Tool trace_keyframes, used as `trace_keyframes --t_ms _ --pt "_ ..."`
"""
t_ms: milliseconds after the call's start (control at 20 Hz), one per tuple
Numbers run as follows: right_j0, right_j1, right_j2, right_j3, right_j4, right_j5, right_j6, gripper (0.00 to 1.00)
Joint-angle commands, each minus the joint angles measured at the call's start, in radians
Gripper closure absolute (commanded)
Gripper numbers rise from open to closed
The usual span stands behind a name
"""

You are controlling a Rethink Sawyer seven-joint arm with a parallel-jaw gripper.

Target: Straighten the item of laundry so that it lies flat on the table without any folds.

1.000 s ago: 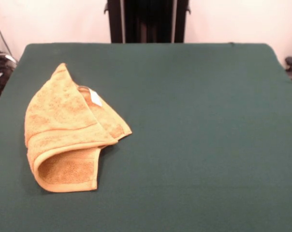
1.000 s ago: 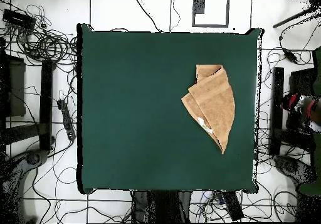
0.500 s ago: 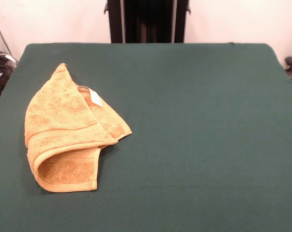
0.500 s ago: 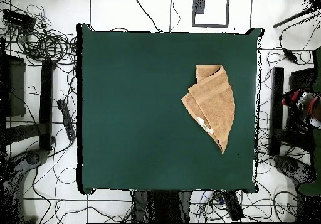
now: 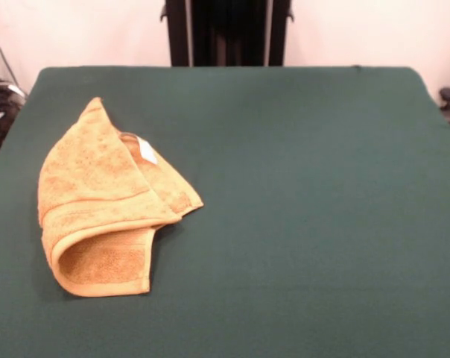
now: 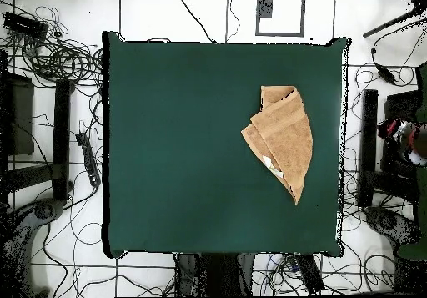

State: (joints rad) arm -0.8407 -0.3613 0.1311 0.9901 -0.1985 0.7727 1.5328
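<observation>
1. Towel (image 5: 106,205) on the surface (image 5: 299,209), left side in the front view, well inside the edges; in the overhead view toward the right edge (image 6: 282,138), roughly mid-depth.
2. Not flat: folded over itself into a rough cone, pointed tip at the far end, broad rolled loop at the near end showing the underside of the cloth.
3. Top layer laid diagonally over a lower layer, with a lower corner poking out to the right. Woven band running across the near part.
4. White tag (image 5: 147,150) exposed at the fold line, just right of the top layer's edge.
5. Task judged barely begun or not begun: no layer opened, every fold in place, whole unfolding left to do.
6. Left to do, as a judgement: lift the top layer off the lower one, open the near loop, spread the corners apart, smooth out the creases. Plenty of bare surface to the right in the front view for spreading.
7. Jaws: absent from the front view, off the table's right edge in the overhead view, no telling whether spread or pressed together; nothing held, nothing touching the towel as far as can be seen.
8. Dark stand (image 5: 226,31) visible beyond the far edge only.
</observation>
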Motion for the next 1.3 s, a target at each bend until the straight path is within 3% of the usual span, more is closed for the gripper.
trace_keyframes --t_ms 50,450,700,900,1100,1300 --pt "0.059 0.165 0.050 -0.012 -0.005 -0.091 0.117 0.00" --pt "0.051 0.259 0.077 -0.074 0.008 -0.176 0.091 0.00" --pt "0.076 0.314 0.065 -0.170 0.026 -0.097 0.090 0.00" --pt "0.117 0.338 0.027 -0.219 0.036 -0.087 0.172 0.00" --pt "0.165 0.283 -0.018 -0.150 0.061 -0.113 0.290 0.00" --pt "0.201 0.174 -0.042 0.008 0.083 -0.238 0.386 0.00"
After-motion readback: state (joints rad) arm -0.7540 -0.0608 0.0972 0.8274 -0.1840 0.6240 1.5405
